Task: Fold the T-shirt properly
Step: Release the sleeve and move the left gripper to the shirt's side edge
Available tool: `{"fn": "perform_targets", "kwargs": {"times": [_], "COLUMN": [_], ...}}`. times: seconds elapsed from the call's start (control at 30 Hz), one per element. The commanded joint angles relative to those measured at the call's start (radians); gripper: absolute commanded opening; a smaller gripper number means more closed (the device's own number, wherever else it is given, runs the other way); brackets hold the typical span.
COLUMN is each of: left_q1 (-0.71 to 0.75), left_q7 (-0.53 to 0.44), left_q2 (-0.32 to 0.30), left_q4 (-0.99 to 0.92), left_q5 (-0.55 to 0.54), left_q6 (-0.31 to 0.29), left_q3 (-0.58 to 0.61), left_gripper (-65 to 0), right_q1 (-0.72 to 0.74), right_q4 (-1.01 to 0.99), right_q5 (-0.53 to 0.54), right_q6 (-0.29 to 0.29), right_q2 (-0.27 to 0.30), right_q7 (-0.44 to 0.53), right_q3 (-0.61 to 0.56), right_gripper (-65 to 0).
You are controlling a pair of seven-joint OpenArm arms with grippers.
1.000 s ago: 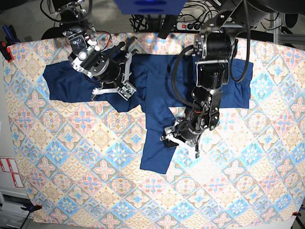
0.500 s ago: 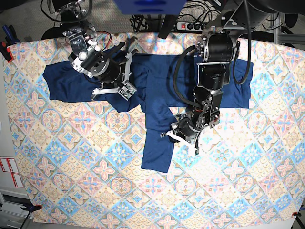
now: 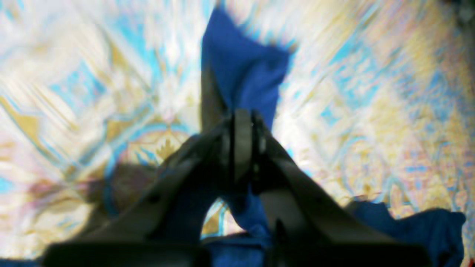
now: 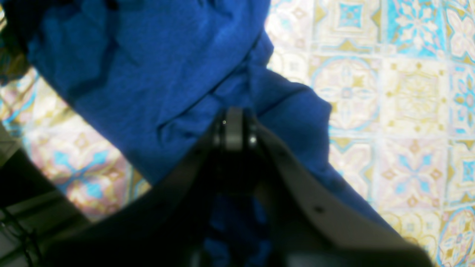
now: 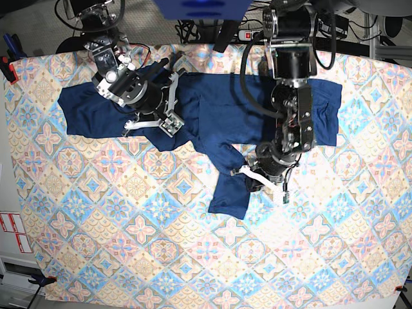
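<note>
Base view: crumpled navy T-shirt

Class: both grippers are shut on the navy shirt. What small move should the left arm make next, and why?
Probably carry the sleeve up over the shirt's body. The left gripper is shut on the T-shirt's sleeve, which trails onto the tablecloth; the right gripper pins the body.

shirt is plain dark navy, no print at all. cloth under it is busy tile pattern, light blue, cream, pink and gold flowers. arms mostly black.
</note>
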Motion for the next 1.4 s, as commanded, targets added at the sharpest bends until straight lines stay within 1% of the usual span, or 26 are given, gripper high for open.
{"fn": "perform_targets", "kwargs": {"times": [0.0,0.1,0.4,0.53,0.7,0.9,1.07,1.27,1.37], "left_q1": [0.017,0.085,0.344,0.456,0.513,0.566,0.617,0.636,0.634], "left_q7": [0.008,0.026,0.022,0.02,0.019,0.02,0.019,0.023,0.025], "left_q2": [0.005,0.001,-0.002,-0.002,-0.002,-0.002,-0.002,-0.002,-0.002], "left_q4": [0.058,0.18,0.547,0.656,0.661,0.664,0.664,0.658,0.618], "left_q5": [-0.005,-0.005,-0.005,-0.005,-0.003,-0.003,-0.005,0.009,0.009], "left_q6": [-0.007,-0.01,-0.01,-0.01,-0.01,-0.01,-0.01,-0.007,-0.006], "left_q3": [0.002,0.002,-0.002,-0.067,-0.179,-0.265,-0.274,-0.276,-0.277], "left_gripper": [-65.0,-65.0,-65.0,-65.0,-65.0,-65.0,-65.0,-65.0,-65.0], "right_q1": [0.009,0.009,0.009,0.007,0.003,0.001,0.004,0.007,0.007], "right_q4": [0.019,0.019,0.019,0.019,0.019,0.019,0.017,0.015,0.015], "right_q5": [0.007,0.007,0.007,0.007,0.007,0.007,0.007,0.007,0.007], "right_q6": [0.0,0.0,0.0,0.0,0.0,0.0,0.0,0.0,0.0], "right_q2": [0.001,0.001,0.001,0.001,0.001,0.001,0.001,0.001,0.001], "right_q7": [0.019,0.022,0.023,0.023,0.023,0.023,0.023,0.022,0.022], "right_q3": [0.003,0.003,0.003,0.003,0.003,-0.002,-0.005,-0.007,-0.007], "right_gripper": [-64.7,-64.7,-64.7,-64.7,-64.7,-64.7,-64.7,-64.7,-64.7]}}
